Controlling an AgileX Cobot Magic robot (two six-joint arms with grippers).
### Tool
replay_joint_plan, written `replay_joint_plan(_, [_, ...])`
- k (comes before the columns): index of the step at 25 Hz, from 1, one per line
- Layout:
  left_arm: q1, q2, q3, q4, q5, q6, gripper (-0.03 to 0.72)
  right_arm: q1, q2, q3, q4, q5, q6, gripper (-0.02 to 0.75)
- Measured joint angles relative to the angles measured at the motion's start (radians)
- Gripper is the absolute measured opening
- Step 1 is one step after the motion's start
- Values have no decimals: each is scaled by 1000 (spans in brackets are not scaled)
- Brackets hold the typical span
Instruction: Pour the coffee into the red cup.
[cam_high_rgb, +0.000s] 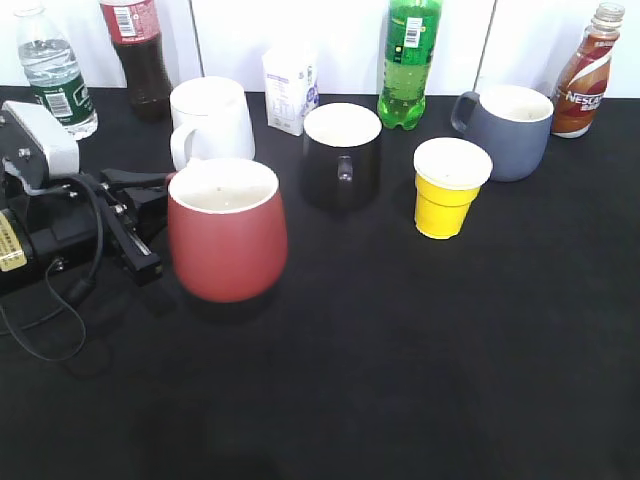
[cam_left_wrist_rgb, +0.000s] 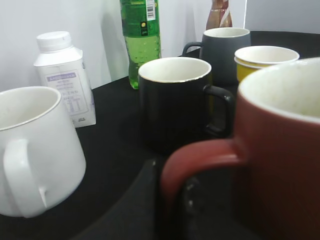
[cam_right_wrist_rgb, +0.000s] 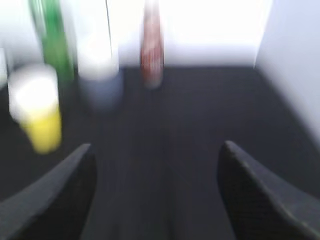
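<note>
Left gripper (cam_high_rgb: 150, 225) grips red cup (cam_high_rgb: 227, 240) handle at 9 o'clock, right gripper (cam_right_wrist_rgb: 155, 190) wide open and empty, while coffee (cam_high_rgb: 584, 72) stands capped at 2 o'clock, likely light, smooth, slippery plastic, best taken at its narrow waist.

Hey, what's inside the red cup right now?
The red cup shows only a bare white inner wall near the rim, no coffee visible. Its bottom is hidden by the near wall, so the very base can't be checked.
</note>
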Motion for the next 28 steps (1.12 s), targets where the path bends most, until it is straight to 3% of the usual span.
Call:
replay_joint_plan(3, [0, 0, 0, 0, 0, 0, 46, 0, 175, 85, 0, -342, 0, 589])
replay_joint_plan(9, [0, 0, 0, 0, 0, 0, 46, 0, 718, 100, 7, -771, 0, 589])
replay_joint_plan(13, [0, 0, 0, -3, 0, 0, 46, 0, 1056, 101, 6, -991, 20, 589])
replay_joint_plan(16, [0, 0, 0, -8, 0, 0, 46, 0, 1251, 65, -16, -1046, 35, 589])
replay_joint_plan(19, [0, 0, 0, -10, 0, 0, 46, 0, 1385, -39, -154, -1051, 110, 589])
replay_joint_plan(24, [0, 0, 0, -11, 0, 0, 46, -36, 1554, -197, -275, -1109, 189, 589])
replay_joint_plan(28, [0, 0, 0, -11, 0, 0, 46, -197, 1686, -317, -619, -1267, 489, 589])
